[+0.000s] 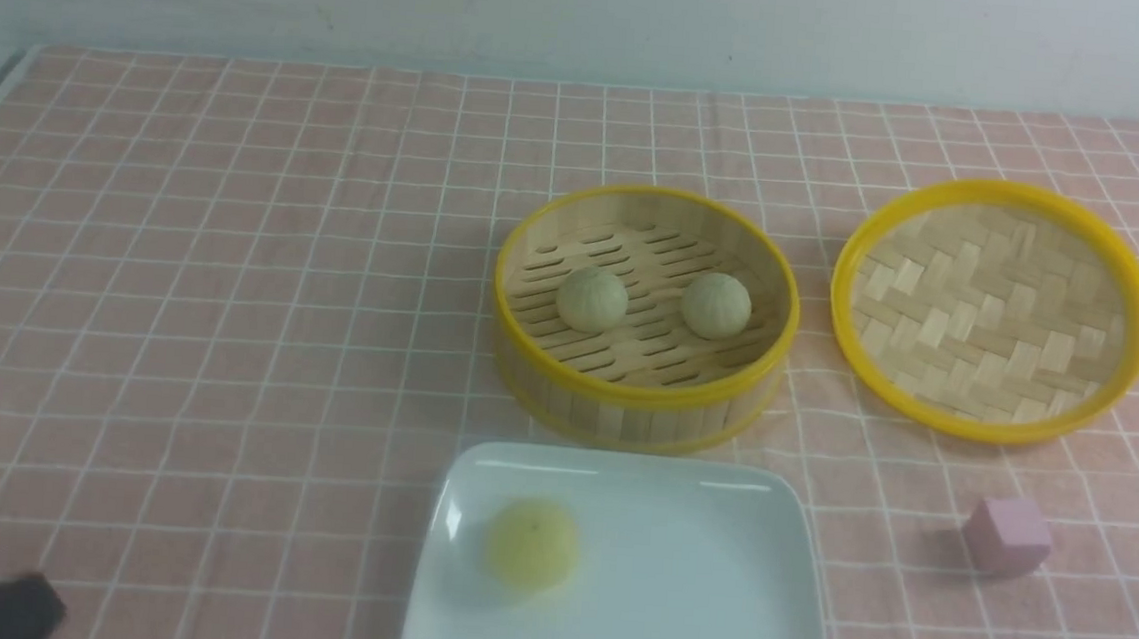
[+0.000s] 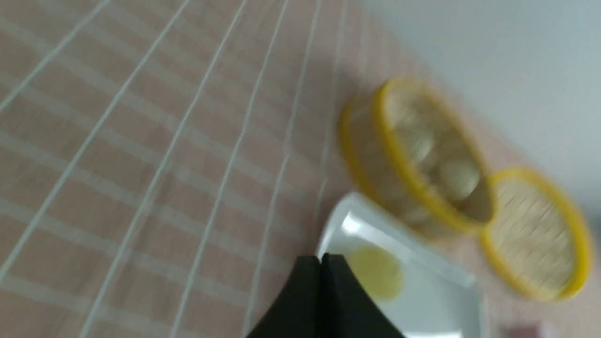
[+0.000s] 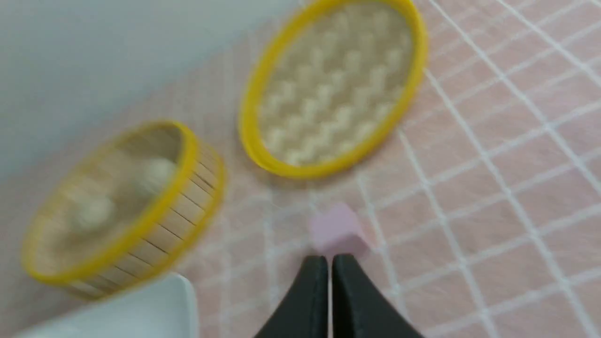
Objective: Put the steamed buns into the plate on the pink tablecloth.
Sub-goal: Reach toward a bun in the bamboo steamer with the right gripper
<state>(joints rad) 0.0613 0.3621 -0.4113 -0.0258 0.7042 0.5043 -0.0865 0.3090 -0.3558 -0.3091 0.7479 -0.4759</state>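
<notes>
Now | steamer (image 1: 640, 393): two buns (image 1: 592, 298) (image 1: 716, 305) | plate (image 1: 691, 589): one bun (image 1: 533, 545) | left fingers (image 2: 305, 300), right fingers (image 3: 305, 300): pressed together, empty

Two pale buns (image 1: 592, 298) in bamboo steamer (image 1: 624, 404), yellowish bun (image 1: 533, 545) on white plate (image 1: 700, 609)

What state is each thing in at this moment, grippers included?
Steamer: open, uncovered.
Buns: both in the steamer, apart.
Lid: flat on the cloth, right of the steamer.
Plate: holds one blurred yellowish round thing, likely a bun.
Cube: resting on the cloth, untouched.
Left gripper: shut, empty.
Right gripper: shut, empty.
</notes>
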